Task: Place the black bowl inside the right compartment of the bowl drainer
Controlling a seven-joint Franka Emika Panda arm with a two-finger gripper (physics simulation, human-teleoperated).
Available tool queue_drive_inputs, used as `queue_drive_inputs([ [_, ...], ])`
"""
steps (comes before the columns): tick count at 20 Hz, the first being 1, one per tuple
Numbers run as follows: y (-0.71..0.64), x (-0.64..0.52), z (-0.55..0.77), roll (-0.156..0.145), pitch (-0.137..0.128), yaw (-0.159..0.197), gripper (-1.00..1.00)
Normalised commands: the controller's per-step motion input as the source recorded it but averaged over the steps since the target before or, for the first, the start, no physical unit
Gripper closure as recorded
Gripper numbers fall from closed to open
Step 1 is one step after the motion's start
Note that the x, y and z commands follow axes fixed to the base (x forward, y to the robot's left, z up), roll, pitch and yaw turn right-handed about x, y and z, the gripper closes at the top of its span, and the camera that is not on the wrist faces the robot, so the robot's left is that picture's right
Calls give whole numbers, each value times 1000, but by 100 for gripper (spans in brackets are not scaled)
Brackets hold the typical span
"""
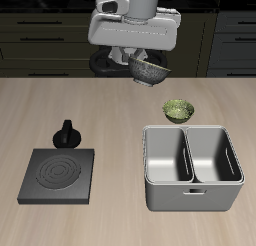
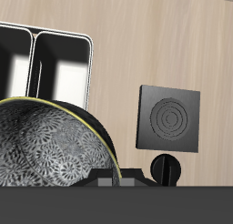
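The black bowl hangs tilted high above the table's back part, and my gripper is shut on its rim. The lower left of the wrist view is filled with the black bowl, showing its whitish speckled inside and a thin yellow-green rim. The bowl drainer is a grey metal bin with two deep bays, standing near the table's front edge, lower than the bowl and nearer the front. Both bays of the bowl drainer hold nothing.
An olive-green bowl sits on the table just behind the drainer. A flat black stove plate lies near the front edge, away from the drainer. A small black stove knob stands behind the plate.
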Motion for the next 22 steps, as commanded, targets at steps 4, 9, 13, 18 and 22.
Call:
queue_drive_inputs([
  [4, -88, 295, 206, -49, -5, -26, 100],
  [9, -92, 242, 37, -48, 9, -9, 100],
  [13, -169, 282, -141, -53, 41, -22, 100],
  [18, -78, 178, -151, -30, 32, 0, 100],
  [22, 31, 90, -206, -4, 28, 20, 100],
])
